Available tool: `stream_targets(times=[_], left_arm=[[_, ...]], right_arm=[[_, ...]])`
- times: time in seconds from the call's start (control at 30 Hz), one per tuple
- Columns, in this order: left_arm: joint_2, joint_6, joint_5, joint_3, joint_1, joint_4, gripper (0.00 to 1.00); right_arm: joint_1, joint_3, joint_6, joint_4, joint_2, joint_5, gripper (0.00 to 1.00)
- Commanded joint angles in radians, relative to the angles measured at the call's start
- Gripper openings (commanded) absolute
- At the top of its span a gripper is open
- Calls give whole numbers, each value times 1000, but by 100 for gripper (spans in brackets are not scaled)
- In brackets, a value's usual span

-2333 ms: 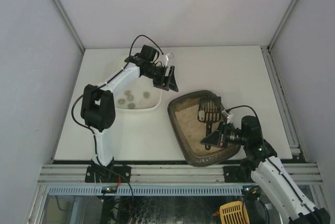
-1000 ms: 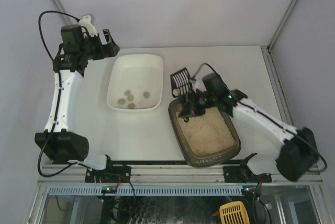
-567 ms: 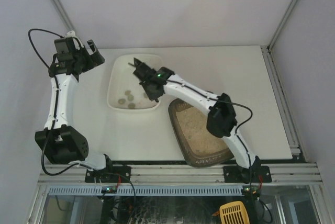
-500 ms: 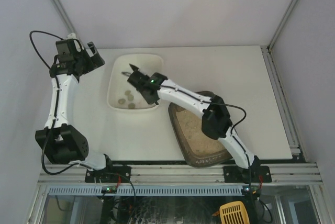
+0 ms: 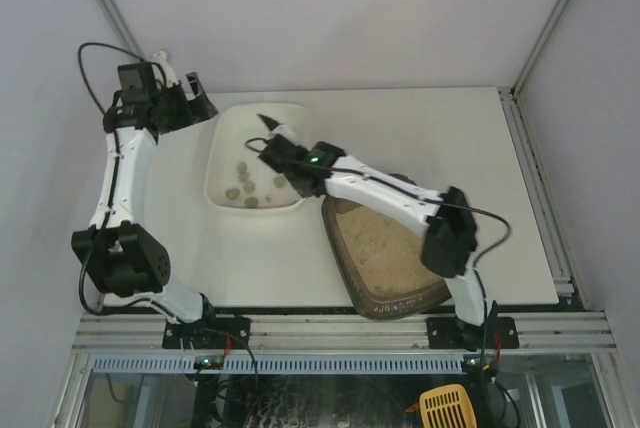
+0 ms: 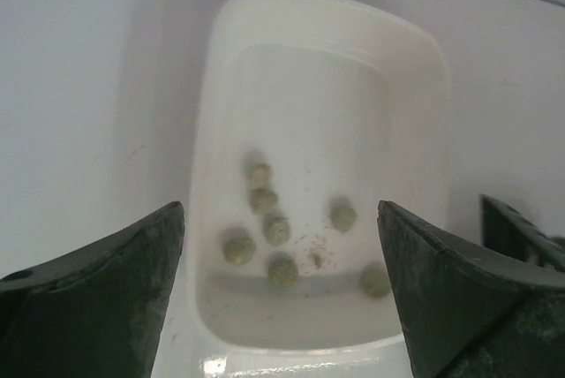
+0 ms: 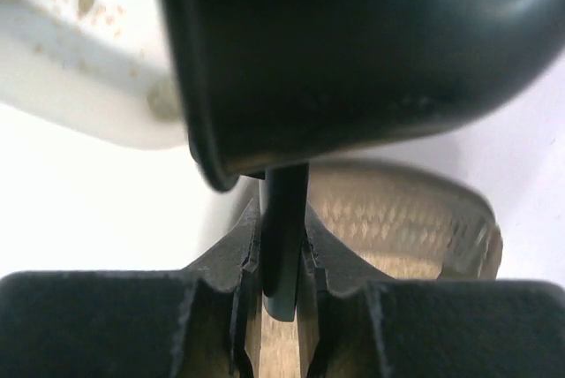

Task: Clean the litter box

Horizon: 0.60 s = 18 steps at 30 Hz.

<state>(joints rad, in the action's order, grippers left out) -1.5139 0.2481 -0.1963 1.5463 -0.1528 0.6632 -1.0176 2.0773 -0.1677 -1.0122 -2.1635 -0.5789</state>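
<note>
Right claw (image 7: 284,263): narrow, pinched hard on the thin handle of the black scoop (image 7: 353,51). Scoop bowl juts ahead of the fingers and hangs over the white tub (image 6: 327,5)

Whether anything is left in the scoop: cannot tell, only the dark back of its bowl is in sight

Litter box (image 5: 400,306): behind this claw, back down its own forearm toward the base and off to the claw's right. The right wrist view shows the sandy bed past the handle, below the fingers. Box and tub lie just beside each other, not touching as far as I can see

Box long axis: roughly near-to-far, far end slanted toward the tub, so well out of line with the reaching forearm

Left claw (image 5: 196,100): wide, holding nothing. It hovers above the tub's far-left corner, with greenish clumps (image 6: 276,230) below and between its fingers. From it the box lies beyond the whole tub, well apart

Judgement: dumping step. Right arm is the nearer one, so the next pass calls for drawing the scoop straight back along the box's length, not sideways across the rim
</note>
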Motion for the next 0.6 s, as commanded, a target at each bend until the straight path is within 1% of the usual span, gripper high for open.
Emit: stream_targets(times=[0.0, 0.07, 0.17, 0.23, 0.27, 0.33, 0.4, 0.5, 0.57], left_arm=[[-161, -161, -224, 227, 137, 85, 94], [-251, -181, -292, 312, 206, 113, 94], [-375, -184, -352, 419, 324, 121, 94], [-460, -182, -382, 488, 403, 123, 94], [-502, -184, -409, 525, 441, 128, 94], [-589, -205, -481, 620, 509, 162, 95], [-672, -217, -528, 704, 565, 200, 97], [-732, -188, -591, 709, 624, 152, 98], [-753, -161, -661, 677, 646, 110, 99]], right_arm=[[109, -229, -176, 55, 428, 331, 0], [180, -370, -254, -9, 546, 515, 0], [299, -579, -384, -88, 698, 814, 0], [367, -735, -481, -98, 799, 973, 0], [395, -798, -537, -100, 850, 1022, 0], [441, -886, -649, -118, 946, 1084, 0], [468, -906, -744, -170, 991, 1107, 0], [476, -905, -881, -259, 1020, 1116, 0], [472, -904, -928, -312, 1022, 1117, 0]])
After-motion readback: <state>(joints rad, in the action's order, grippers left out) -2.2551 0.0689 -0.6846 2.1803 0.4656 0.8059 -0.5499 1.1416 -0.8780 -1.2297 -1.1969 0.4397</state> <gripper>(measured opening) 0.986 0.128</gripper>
